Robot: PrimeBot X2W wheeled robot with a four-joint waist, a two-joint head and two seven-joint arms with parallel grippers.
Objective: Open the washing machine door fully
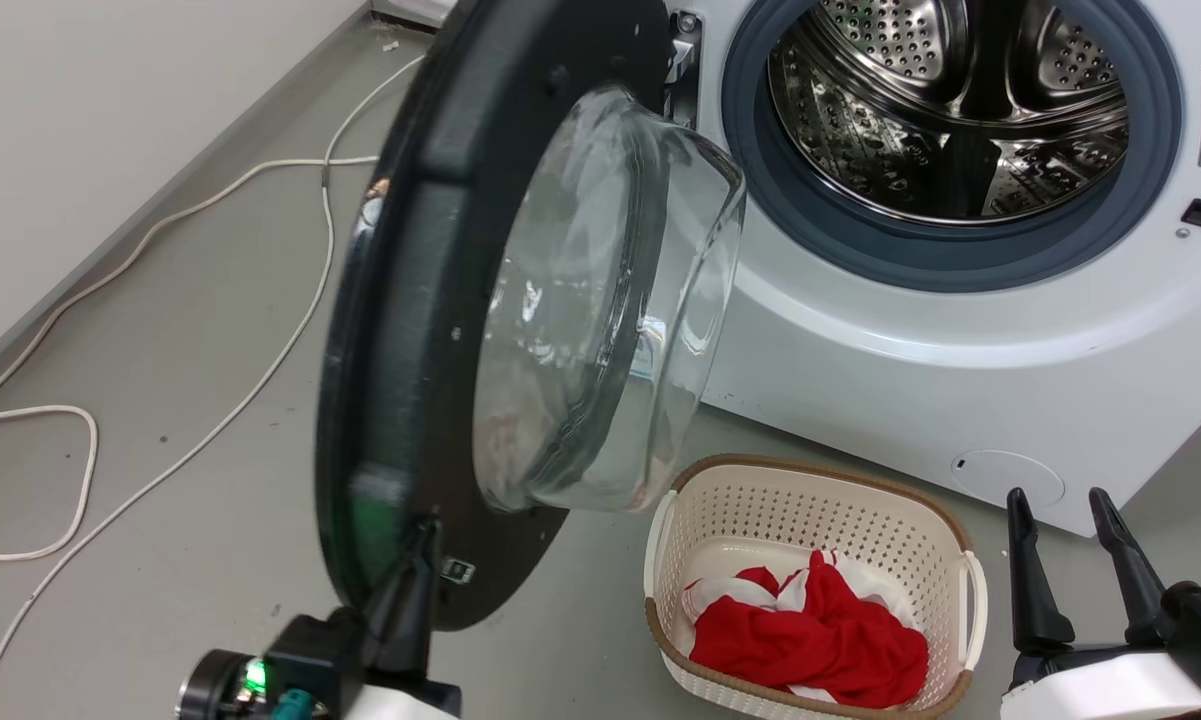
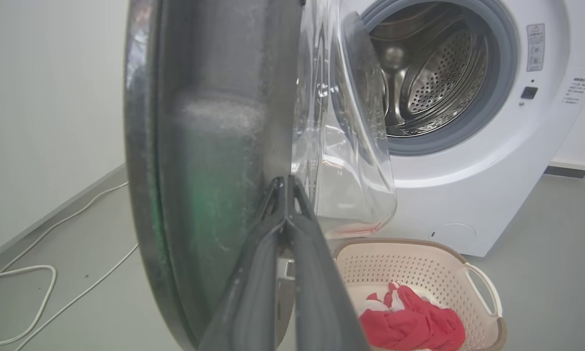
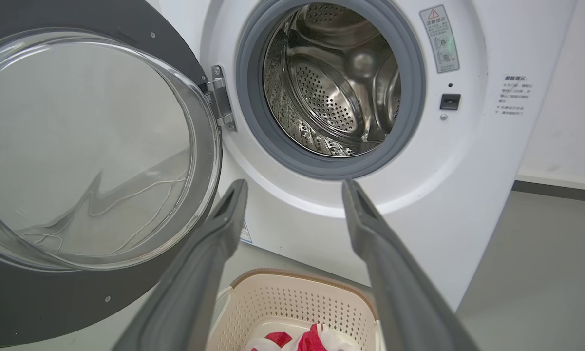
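The washing machine door, a black disc with a bulging clear glass bowl, stands swung out from the white washing machine on its hinge, roughly edge-on in the head view. The steel drum is exposed. My left gripper is shut, its joined tips resting against the door's inner black face near the lower rim, left gripper holding nothing. My right gripper hangs open at the lower right, apart from the door. In the right wrist view the right gripper points at the machine front beside the door.
A cream perforated basket with a red and white cloth sits on the floor under the drum opening, just right of the door's lower edge. White cables trail over the grey floor at the left, along a pale wall.
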